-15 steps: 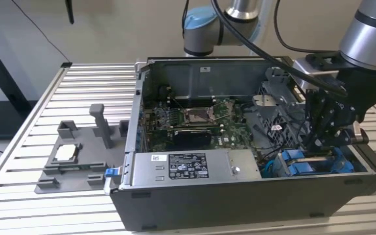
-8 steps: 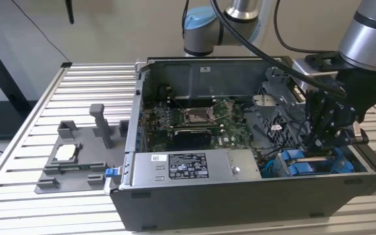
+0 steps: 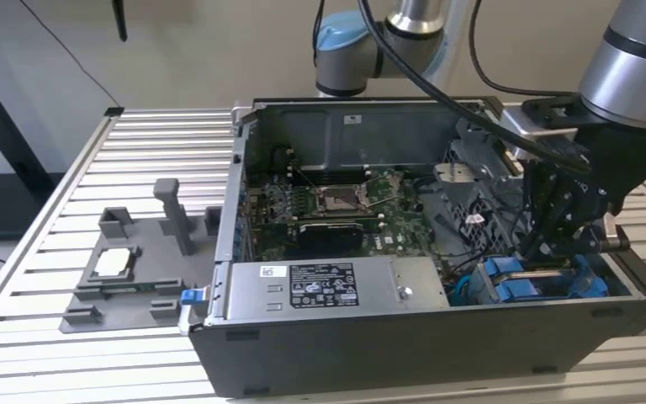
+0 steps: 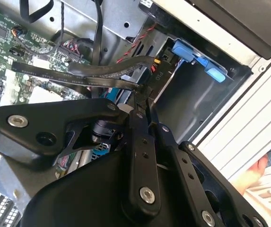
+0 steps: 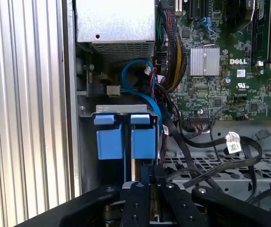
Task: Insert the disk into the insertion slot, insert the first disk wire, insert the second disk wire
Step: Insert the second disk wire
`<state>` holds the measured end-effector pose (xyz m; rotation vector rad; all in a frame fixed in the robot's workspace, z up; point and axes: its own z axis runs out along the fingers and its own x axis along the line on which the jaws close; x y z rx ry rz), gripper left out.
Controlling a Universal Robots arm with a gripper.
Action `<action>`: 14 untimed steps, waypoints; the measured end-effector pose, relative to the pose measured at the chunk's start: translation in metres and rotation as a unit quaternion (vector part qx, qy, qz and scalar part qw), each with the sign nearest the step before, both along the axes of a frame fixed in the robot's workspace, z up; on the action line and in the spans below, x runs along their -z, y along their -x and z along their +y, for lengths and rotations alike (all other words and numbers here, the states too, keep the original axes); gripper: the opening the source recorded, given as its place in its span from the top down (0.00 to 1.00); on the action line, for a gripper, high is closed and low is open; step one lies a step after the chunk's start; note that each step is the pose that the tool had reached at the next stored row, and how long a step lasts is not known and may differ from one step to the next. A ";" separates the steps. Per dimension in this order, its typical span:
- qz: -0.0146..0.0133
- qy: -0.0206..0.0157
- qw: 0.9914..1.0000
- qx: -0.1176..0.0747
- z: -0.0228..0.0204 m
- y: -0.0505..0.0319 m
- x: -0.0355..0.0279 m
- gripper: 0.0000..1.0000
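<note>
Evidently the work stands at the wiring stage: the hand is lowered into the open computer case, directly above the blue clips of the insertion slot, which sits just ahead of its fingertips in the first wrist view. Beneath those clips the disk appears to be already seated, though only a thin pale edge shows between the two blue tabs, so I cannot be sure. In the second wrist view the fingers are drawn close together and seem to pinch the end of a flat black wire near its connector; how firm that grip is cannot be judged. To do this step well, the connector should probably be kept square to the socket and pressed straight, with the loose black cables beside the hand kept out of its path. Well off to one side, the grey stand rests on the slatted worktop.
</note>
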<state>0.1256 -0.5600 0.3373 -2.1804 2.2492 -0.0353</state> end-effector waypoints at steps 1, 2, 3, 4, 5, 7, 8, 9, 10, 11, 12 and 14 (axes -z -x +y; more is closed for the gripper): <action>0.000 0.000 1.000 0.000 0.0000 0.0000 0.0007 0.84; 0.000 0.000 1.000 0.000 0.0000 0.0000 0.0013 0.84; 0.000 0.000 1.000 0.000 0.0000 0.0000 0.0019 0.84; 0.000 0.000 1.000 0.000 0.0000 0.0000 0.0024 0.84; 0.000 0.000 1.000 0.000 0.0000 0.0000 0.0027 0.84; 0.000 0.000 1.000 0.000 0.0000 -0.0001 0.0028 0.84; 0.000 0.000 1.000 0.000 0.0000 -0.0001 0.0028 0.84; 0.000 0.000 1.000 0.000 0.0000 -0.0001 0.0028 0.84; 0.000 0.000 1.000 0.000 0.0000 -0.0001 0.0029 0.84; 0.000 0.000 1.000 0.000 0.0001 -0.0002 0.0032 0.83; 0.000 0.000 1.000 0.000 0.0001 -0.0002 0.0033 0.77; 0.000 0.000 1.000 0.000 0.0000 -0.0001 0.0033 0.77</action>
